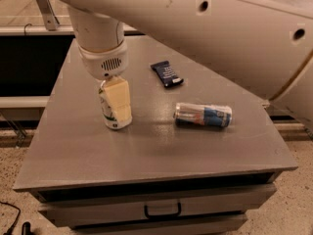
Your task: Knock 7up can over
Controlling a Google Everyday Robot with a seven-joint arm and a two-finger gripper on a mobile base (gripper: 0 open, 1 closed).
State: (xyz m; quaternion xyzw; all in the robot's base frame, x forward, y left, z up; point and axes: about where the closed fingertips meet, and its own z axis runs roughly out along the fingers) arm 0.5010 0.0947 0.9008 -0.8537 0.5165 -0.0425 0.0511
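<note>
Dim light — glare beside tool (117, 117) at 7up can (105, 106).

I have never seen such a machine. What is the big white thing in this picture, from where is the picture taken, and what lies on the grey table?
The big white thing is a robot's arm, reaching in from the upper right. At its end is the gripper, a two-finger clamp pointing down. There is only one camera view, looking down at the grey table from the front; where the camera is mounted is not known. The gripper is open at the 7up can, a white can with green markings, nearly upright on the table's left part. To its right a blue-and-silver can lies on its side. Behind that lies a small dark blue wrapped bar.
</note>
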